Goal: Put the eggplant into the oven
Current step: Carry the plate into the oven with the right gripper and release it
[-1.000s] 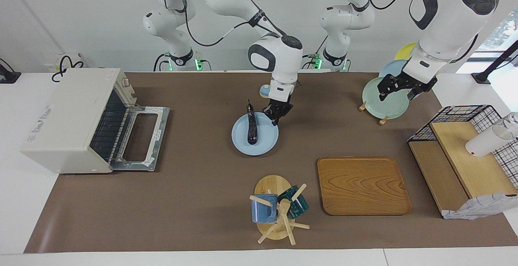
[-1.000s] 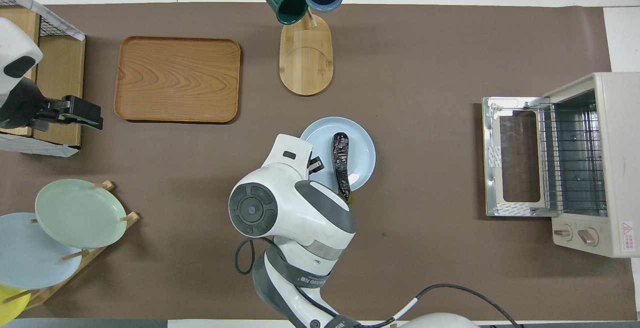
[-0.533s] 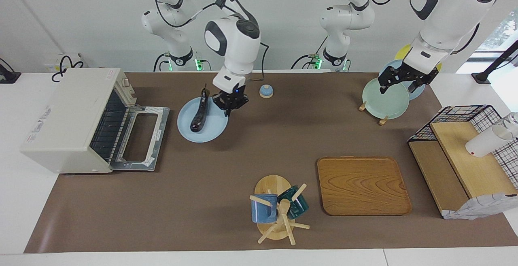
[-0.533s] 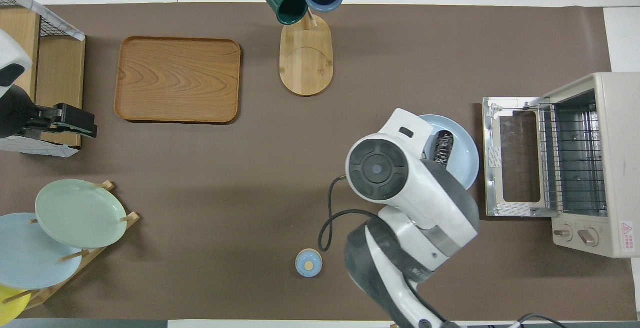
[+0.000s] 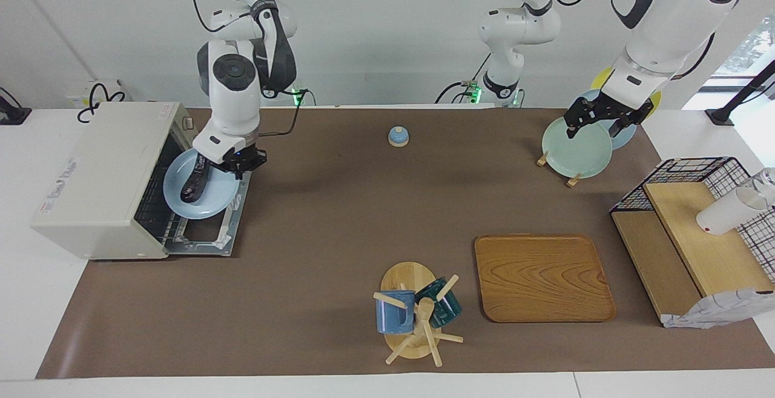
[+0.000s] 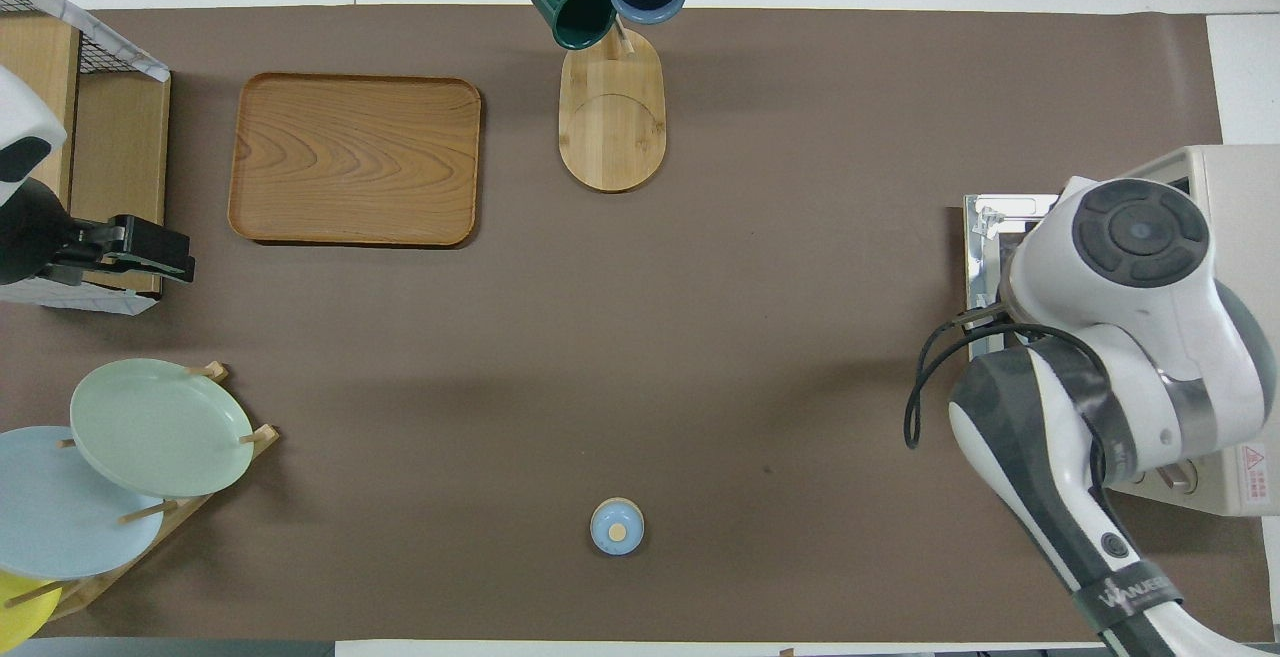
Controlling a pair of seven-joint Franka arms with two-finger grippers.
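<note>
In the facing view, the right gripper (image 5: 237, 165) has its fingers clamped on a blue plate (image 5: 215, 195) carrying the eggplant (image 5: 195, 183), over the open door of the oven (image 5: 100, 180) at the right arm's table edge. The left gripper (image 5: 596, 120) hovers by the wooden shelf; whether its fingers are parted I cannot tell. In the overhead view, the right arm hides plate and eggplant.

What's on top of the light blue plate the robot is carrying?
The eggplant lies on the blue plate, which the right pincer holds by its rim over the open oven door. From overhead, the arm covers both.

Right gripper (image 5: 237, 165) grips the blue plate (image 5: 213, 199) carrying the eggplant (image 5: 196, 183) over the oven (image 5: 112, 177) door; left gripper (image 5: 599, 120) by the wooden shelf
</note>
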